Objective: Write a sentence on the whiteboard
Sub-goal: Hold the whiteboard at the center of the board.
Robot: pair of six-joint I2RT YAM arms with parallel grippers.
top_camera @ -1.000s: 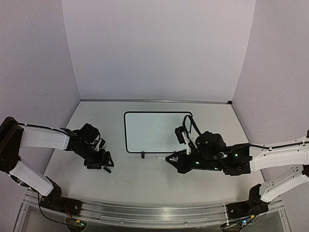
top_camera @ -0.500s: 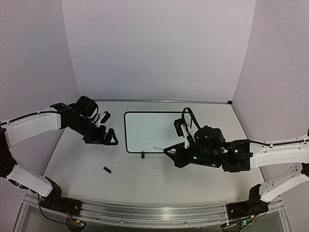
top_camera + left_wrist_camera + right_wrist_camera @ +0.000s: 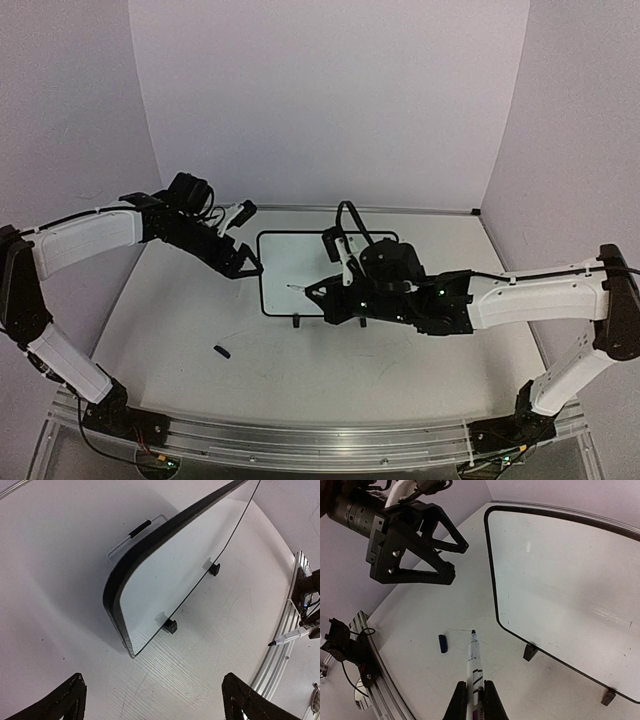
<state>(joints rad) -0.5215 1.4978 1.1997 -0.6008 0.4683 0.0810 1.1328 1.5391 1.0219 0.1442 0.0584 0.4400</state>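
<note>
The whiteboard (image 3: 290, 265) stands tilted on two small black feet (image 3: 170, 626) at the table's middle. Its face (image 3: 560, 565) is blank white, and no sentence shows on it. My right gripper (image 3: 474, 687) is shut on a white marker (image 3: 474, 660). The uncapped tip points at the table just left of the board's near left corner. In the top view this gripper (image 3: 325, 292) hovers over the board's near edge. My left gripper (image 3: 252, 240) is open and empty, raised by the board's left edge (image 3: 117, 595). Its fingers (image 3: 75, 690) frame bare table.
The marker's blue cap (image 3: 222, 351) lies loose on the table near the front left, also in the right wrist view (image 3: 443, 643). A wire stand (image 3: 135, 535) props the board from behind. A metal rail (image 3: 300, 440) runs along the near edge, and walls close three sides.
My left gripper opened, left the cap on the table, then rose and swung back to the board's left edge. My right arm carried the marker leftward over the board's near edge.
</note>
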